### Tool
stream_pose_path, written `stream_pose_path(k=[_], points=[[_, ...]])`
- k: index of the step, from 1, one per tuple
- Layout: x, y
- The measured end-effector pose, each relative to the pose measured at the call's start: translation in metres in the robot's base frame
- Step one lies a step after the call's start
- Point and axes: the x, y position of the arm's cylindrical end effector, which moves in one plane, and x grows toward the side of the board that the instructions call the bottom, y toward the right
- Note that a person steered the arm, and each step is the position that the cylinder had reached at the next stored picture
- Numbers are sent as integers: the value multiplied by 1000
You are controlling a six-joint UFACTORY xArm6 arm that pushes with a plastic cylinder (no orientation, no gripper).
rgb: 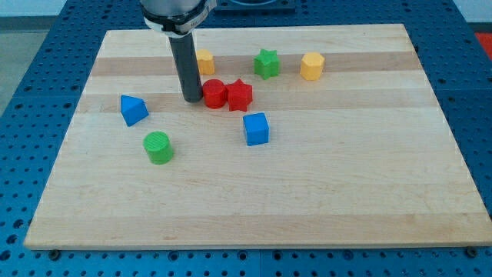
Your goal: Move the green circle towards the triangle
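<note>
Green circle [158, 147] upright, axis vertical | blue triangle [133, 110] up-left | my tip [192, 99] touching red cylinder [214, 94]; no tool

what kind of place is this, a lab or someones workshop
Most likely a robotics lab bench: a wooden board sits on a blue perforated table, my tip rests beside the red circle, and small test blocks like the green circle lie around.

Green circle [158, 147], blue triangle [133, 109], red star [240, 95] (board [346, 192] pale, striped wood).
</note>
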Motion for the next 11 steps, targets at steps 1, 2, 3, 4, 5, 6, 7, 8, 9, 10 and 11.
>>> stream_pose_path(k=[1, 2, 3, 4, 5, 6, 7, 8, 9, 10, 11], points=[[35, 0], [78, 0], [103, -2], [144, -2], [149, -4], [149, -18], [149, -32], [149, -34], [137, -34], [124, -34], [108, -38]])
